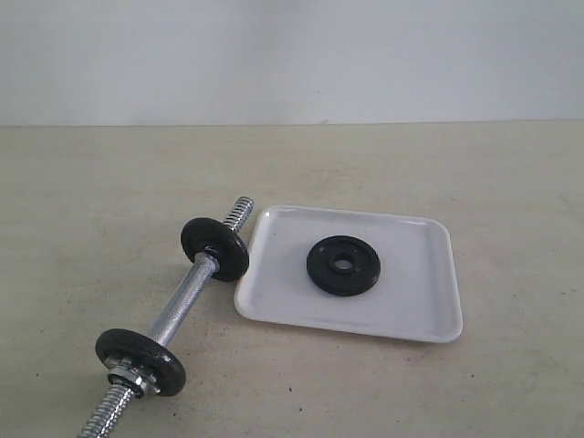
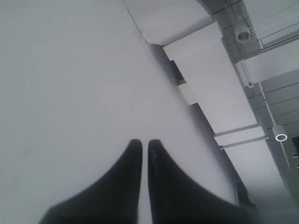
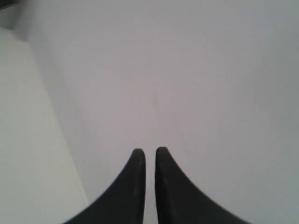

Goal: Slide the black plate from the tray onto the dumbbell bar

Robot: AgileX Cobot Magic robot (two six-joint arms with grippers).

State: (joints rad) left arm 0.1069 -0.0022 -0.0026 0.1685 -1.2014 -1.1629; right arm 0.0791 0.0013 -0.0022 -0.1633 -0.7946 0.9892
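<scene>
One small matte-black iron plate (image 1: 343,265) flat mid glossy white rectangular tray (image 1: 429,310) | slim chrome dumbbell bar (image 1: 178,306) axis 7-to-1 o'clock, threaded tip at plate's 10 o'clock | left gripper (image 2: 145,144), right gripper (image 3: 150,151) pinched together, empty, neither near.

The black plate (image 1: 343,265) is matte black on the glossy white tray (image 1: 415,306). The dumbbell bar (image 1: 179,304) is shiny chrome — ribbed with spiral thread at both ends — and its far disc (image 1: 214,248) and near disc (image 1: 140,361) are black. The table (image 1: 474,173) is mottled beige, the wall (image 1: 292,55) pale grey.
</scene>
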